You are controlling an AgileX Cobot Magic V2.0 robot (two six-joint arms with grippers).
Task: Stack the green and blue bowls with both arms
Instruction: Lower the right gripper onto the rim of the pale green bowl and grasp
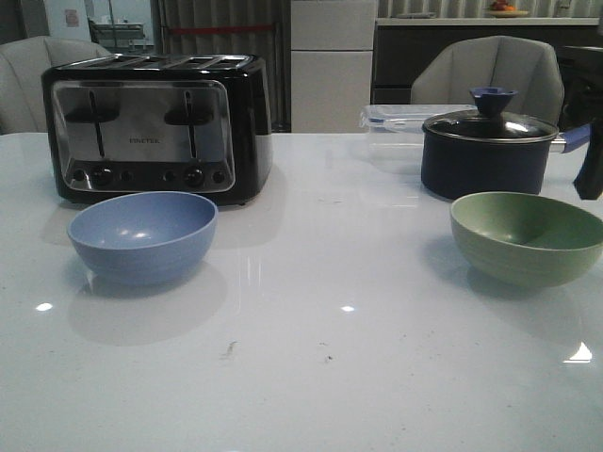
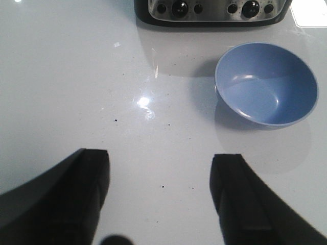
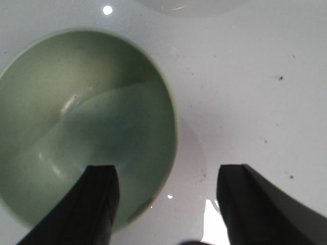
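The blue bowl sits upright and empty on the white table at the left, in front of the toaster. It also shows in the left wrist view, ahead of and to one side of my left gripper, which is open, empty and above bare table. The green bowl sits upright at the right. In the right wrist view my right gripper is open above the green bowl: one finger is over its inside, the other over the table outside, the rim between them.
A black and steel toaster stands at the back left. A dark navy pot with a glass lid and a clear box stand at the back right. A dark arm part shows at the right edge.
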